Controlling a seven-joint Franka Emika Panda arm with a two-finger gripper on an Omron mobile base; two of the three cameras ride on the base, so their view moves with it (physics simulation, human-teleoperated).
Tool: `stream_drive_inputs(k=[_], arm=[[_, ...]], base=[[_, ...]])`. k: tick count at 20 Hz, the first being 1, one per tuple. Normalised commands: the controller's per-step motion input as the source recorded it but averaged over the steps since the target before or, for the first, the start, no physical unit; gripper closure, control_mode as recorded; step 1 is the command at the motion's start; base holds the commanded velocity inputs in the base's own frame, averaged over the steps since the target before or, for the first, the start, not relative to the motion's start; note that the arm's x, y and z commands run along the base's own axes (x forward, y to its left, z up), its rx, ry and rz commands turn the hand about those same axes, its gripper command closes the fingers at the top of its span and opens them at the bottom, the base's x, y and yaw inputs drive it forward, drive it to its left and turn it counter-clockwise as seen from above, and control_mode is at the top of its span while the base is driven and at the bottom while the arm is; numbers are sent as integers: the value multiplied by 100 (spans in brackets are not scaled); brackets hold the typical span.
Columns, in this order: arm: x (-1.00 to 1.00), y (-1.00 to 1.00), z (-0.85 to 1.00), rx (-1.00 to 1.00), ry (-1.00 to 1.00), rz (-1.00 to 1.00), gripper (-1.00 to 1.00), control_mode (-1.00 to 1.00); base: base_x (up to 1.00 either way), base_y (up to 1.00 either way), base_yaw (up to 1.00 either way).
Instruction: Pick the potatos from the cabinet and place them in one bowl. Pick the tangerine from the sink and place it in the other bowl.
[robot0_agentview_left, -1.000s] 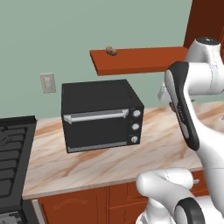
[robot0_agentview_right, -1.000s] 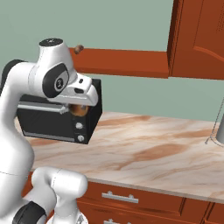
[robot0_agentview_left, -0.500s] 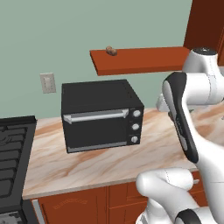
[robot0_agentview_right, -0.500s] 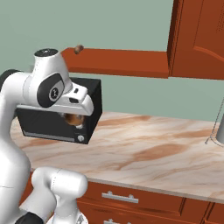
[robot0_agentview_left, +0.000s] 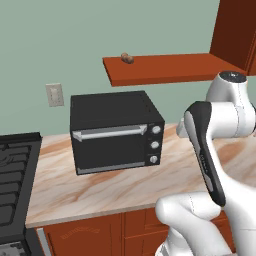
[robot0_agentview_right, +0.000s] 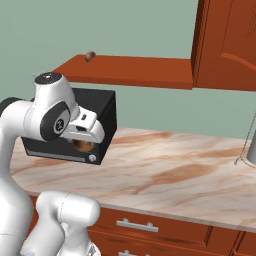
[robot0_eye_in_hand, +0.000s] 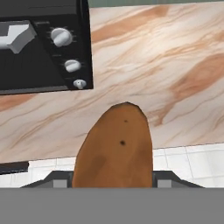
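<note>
Potato number one (robot0_eye_in_hand: 114, 146) sits clamped in the end effector (robot0_agentview_right: 82, 144), held above the marble tabletop (robot0_agentview_right: 170, 175) just in front of the black toaster oven (robot0_agentview_left: 114, 130). Another potato (robot0_agentview_left: 127, 58) lies on the cabinet's open shelf (robot0_agentview_left: 170, 67), near its left end, above the oven.

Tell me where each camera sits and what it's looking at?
Left base view: behind the arm, on its left, facing the toaster oven; white arm lower right.
Right base view: behind, on its right; white arm lower left, tool holding a potato.
Hand view: looks down past the held potato at the counter.
Both base views share the shelf potato.
</note>
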Motion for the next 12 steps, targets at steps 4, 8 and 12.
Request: stream_drive_inputs(k=[4,8,12], arm=[[0,0,-13,5,-8,-3,100,-100],[-1,0,0,2,-1,-1,100,-100],[0,0,0,0,0,0,100,-100]], base=[[0,0,0],[0,0,0],[0,0,0]])
